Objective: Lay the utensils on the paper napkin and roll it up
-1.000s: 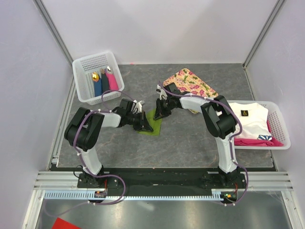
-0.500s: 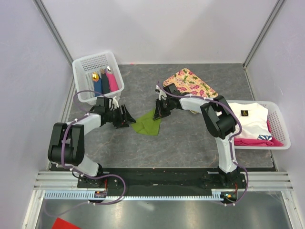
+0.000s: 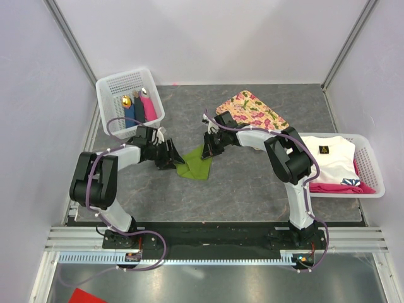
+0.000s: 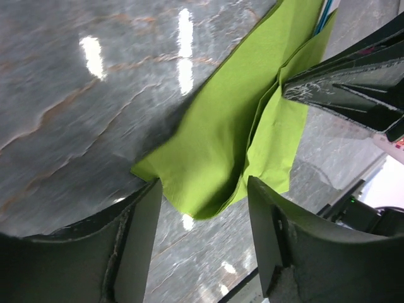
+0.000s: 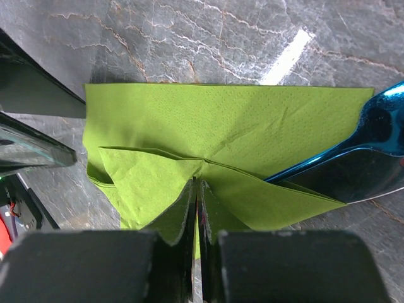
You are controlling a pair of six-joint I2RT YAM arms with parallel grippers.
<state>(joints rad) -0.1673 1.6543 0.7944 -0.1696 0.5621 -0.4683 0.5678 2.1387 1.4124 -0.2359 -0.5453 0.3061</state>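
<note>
Found the left gripper [image 3: 176,158] let go and drawn back leftward, jaws open just beside the half-folded paper napkin [image 3: 196,166] at frame centre, noted the right gripper [image 5: 197,208] clamped on its raised fold with the blue utensil [image 5: 369,148] tucked beneath, and judged rolling barely begun.

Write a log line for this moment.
left tool: open by napkin | right tool: shut on napkin | blue spoon: partly under napkin

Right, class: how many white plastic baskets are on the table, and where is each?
2. One basket stands far left, holding dark blue and pink bundles; the other basket sits at the right edge, holding white and pink cloths. None appears hidden.
</note>
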